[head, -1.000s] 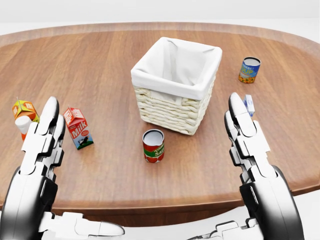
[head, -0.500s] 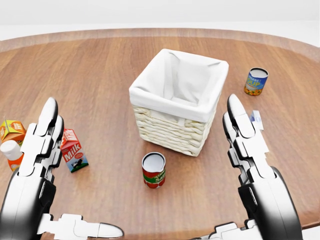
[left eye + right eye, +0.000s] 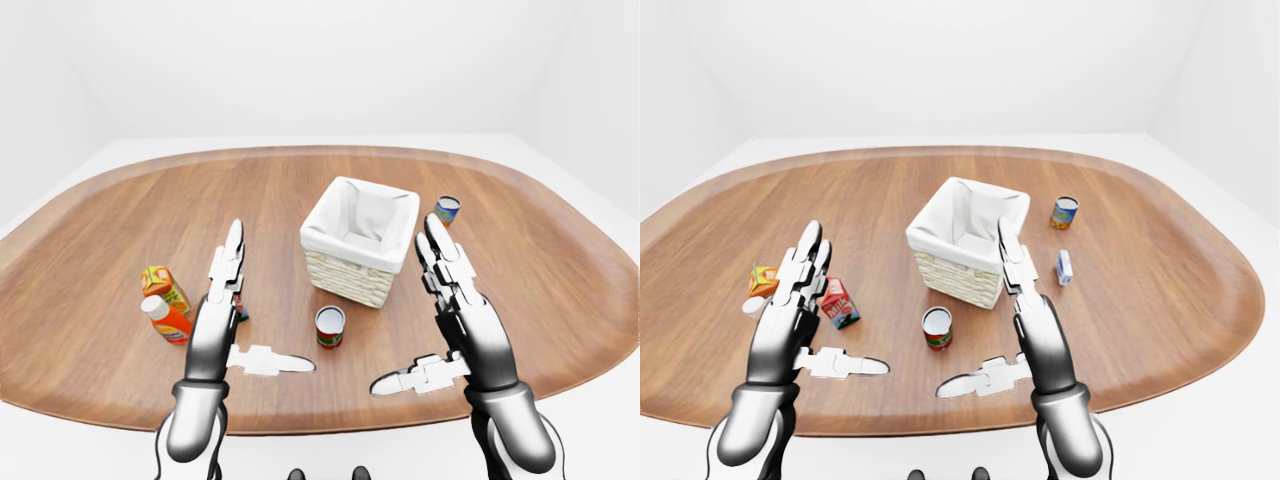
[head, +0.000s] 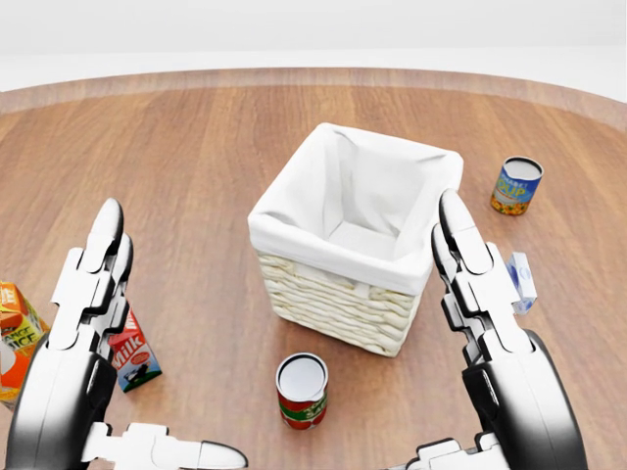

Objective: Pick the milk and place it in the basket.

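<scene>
Two hands of mine rise over the table (image 4: 196, 147) in the head view, both spread flat with fingers straight and thumbs stuck out sideways, holding nothing. My left hand (image 4: 83, 323) stands at the view's left, my right hand (image 4: 490, 313) at its right. Between them sits the basket (image 4: 358, 235), white-lined and empty as far as I can see. Below it stands a red can (image 4: 301, 390), open top up. The milk (image 4: 132, 357) stands at lower left, partly hidden behind my left hand, just beside it but not touched. An orange carton (image 4: 15, 328) sits at the left edge. A blue can (image 4: 516, 185) stands at upper right, and a small blue box (image 4: 521, 282) shows just past my right fingers.

From the left eye, the milk is almost wholly covered by my left hand; a white-capped bottle (image 3: 165, 320) lies against the orange carton, left of that hand.

From the right eye, the milk stands clear, just right of my left fingers and well left of the basket, upright on the wood.
</scene>
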Controlling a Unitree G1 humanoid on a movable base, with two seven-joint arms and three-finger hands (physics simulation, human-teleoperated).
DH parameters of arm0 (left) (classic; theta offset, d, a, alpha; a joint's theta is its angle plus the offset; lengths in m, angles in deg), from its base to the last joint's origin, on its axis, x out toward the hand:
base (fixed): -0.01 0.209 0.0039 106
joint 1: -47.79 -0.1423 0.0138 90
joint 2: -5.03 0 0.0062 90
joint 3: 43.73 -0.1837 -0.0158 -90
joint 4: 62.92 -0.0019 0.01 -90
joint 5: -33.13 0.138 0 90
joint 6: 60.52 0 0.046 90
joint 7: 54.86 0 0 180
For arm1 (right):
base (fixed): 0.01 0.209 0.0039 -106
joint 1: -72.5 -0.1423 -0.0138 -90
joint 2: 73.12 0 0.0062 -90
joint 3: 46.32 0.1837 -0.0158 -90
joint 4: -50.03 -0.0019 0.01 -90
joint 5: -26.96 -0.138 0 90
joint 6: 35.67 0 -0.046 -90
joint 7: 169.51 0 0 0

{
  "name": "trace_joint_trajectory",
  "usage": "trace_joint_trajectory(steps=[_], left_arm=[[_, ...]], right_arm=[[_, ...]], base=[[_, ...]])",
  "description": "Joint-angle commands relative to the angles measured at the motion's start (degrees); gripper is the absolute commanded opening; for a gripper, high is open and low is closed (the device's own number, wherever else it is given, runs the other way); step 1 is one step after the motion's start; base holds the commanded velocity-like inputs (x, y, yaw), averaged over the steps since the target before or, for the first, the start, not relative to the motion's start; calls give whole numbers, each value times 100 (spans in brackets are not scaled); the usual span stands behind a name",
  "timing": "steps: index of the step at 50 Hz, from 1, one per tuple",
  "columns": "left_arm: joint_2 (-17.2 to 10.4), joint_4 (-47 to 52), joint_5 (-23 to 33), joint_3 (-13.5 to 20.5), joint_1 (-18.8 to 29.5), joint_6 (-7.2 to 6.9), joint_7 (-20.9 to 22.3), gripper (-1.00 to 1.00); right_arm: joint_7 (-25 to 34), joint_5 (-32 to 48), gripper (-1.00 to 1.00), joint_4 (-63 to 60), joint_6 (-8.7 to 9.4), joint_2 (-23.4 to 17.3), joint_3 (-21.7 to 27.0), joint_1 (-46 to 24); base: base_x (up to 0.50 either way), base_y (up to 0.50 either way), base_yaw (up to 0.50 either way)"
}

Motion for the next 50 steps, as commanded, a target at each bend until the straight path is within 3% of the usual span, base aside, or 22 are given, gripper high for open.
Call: trace_joint_trajectory(steps=[1,7,8,12,15,16,18,20,21,28,30,32,35,38,40,45,47,50], left_arm=[[-10,-124,24,-12,-1,88,-40,100],[-8,-115,36,-30,1,77,-49,100],[-6,-154,37,-6,29,86,-64,100],[26,-162,25,116,119,-9,-107,100],[29,-222,58,117,115,57,-135,100],[27,-242,73,103,105,83,-137,100],[26,-298,108,63,82,155,-149,100],[26,-306,128,26,67,167,-157,100],[21,-304,136,14,62,172,-158,100],[24,-211,143,35,123,48,-142,100],[29,-240,204,44,151,47,-193,100],[41,-322,122,65,202,175,-217,100],[87,-379,94,135,329,82,-333,100],[64,-414,128,104,317,136,-346,100],[38,-441,251,98,326,101,-358,100],[53,-474,-144,411,498,-57,-176,100],[28,-569,-122,468,540,-22,-147,100],[-59,-1014,502,667,773,65,-478,100]], right_arm=[[-2,12,100,10,-9,-5,-13,0],[-16,18,100,-13,-55,-6,-18,15],[-8,-15,100,-52,-140,-11,-17,41],[-1,-32,100,-32,-189,-15,-19,64],[-4,-38,100,14,-235,-15,-21,60],[-5,-25,100,-2,-210,-14,-29,63],[-23,-83,100,-45,54,23,20,-13],[61,-202,100,-21,-50,-10,60,-9],[6,-136,100,-44,56,23,74,-31],[40,-180,100,-20,-30,9,36,2],[43,-177,100,-27,-21,7,30,2],[50,-179,100,-59,9,3,27,5],[56,-183,100,-56,22,2,28,-1],[59,-185,100,-61,22,2,26,1],[56,-176,100,-67,-10,-1,19,12],[40,-87,100,-9,-106,-20,-40,51],[26,-68,100,-3,-121,-21,-35,46],[35,-110,100,-46,-107,-18,-11,50]], base=[[27,0,0],[27,0,0],[27,0,0],[5,0,0],[0,0,0],[0,0,0],[0,0,0],[21,0,0],[50,0,0],[50,0,0],[50,0,0],[50,0,0],[50,0,0],[50,0,0],[50,0,0],[10,0,0],[0,0,0],[0,0,0]])
